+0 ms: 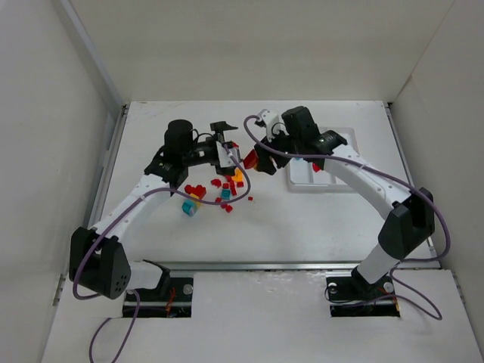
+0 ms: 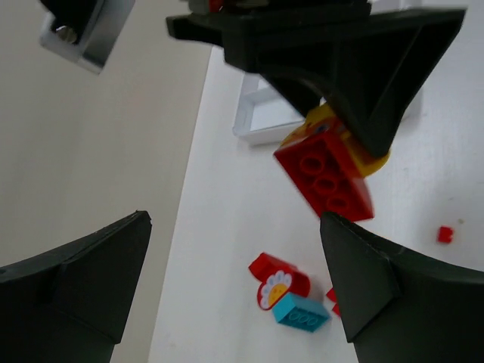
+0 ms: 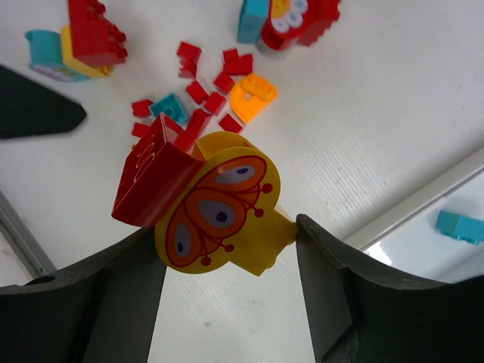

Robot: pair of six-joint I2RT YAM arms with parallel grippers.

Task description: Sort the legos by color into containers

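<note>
The loose legos (image 1: 223,187) lie scattered on the table (image 1: 318,227), left of its centre. Most are small red pieces, with an orange curved piece (image 3: 253,94) among them. At 8 o'clock of the scatter sits a stacked cluster (image 1: 190,200) of red, yellow and teal.

One yellow butterfly piece (image 3: 219,212), with a red brick (image 3: 151,178) attached to its side, is raised off the table at 1 o'clock of the scatter. The right gripper (image 3: 225,231) grips it. The jaws stand at a middle width, with the yellow piece between the two fingers and its tab against one of them (the other contact is partly hidden by the red brick).

The tray (image 1: 306,184) lies at 3 o'clock of the scatter, partly covered by the right arm. A teal brick (image 3: 460,225) rests inside it; which compartment it lies in cannot be told.

The left gripper (image 2: 234,234) hangs at 12 o'clock of the scatter, just beside the held piece. Its jaws are spread wide with nothing between them. Below it on the table, a daisy-print red piece (image 2: 278,281) touches a teal-blue brick (image 2: 302,314).
</note>
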